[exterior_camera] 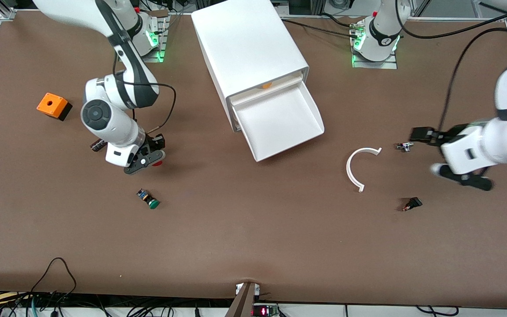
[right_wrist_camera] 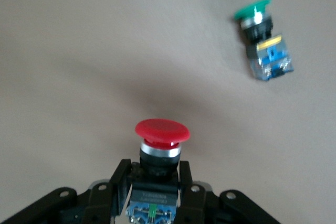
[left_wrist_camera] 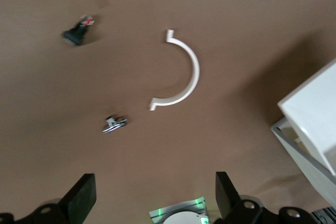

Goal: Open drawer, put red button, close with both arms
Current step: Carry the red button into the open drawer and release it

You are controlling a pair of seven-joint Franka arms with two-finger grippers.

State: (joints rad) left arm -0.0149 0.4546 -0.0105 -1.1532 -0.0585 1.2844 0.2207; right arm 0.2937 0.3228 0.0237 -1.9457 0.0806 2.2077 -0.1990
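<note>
Right gripper (exterior_camera: 150, 159) clamped on the red button (right_wrist_camera: 162, 132); drawer (exterior_camera: 280, 121) pulled out of the white cabinet (exterior_camera: 247, 46).

The right fingers (right_wrist_camera: 122, 174) pinch the button's black body from both sides, its red cap sticking out past the fingertips well above the brown table (exterior_camera: 253, 229); the green button (right_wrist_camera: 261, 38) lies on its side near them, nearer the front camera. The left gripper (left_wrist_camera: 155, 195) hangs with fingers spread wide and empty over the left arm's end of the table, a white curved strip (left_wrist_camera: 181, 72), a small metal part (left_wrist_camera: 114, 123) and a small black switch (left_wrist_camera: 79, 32) lying out past its fingertips.
</note>
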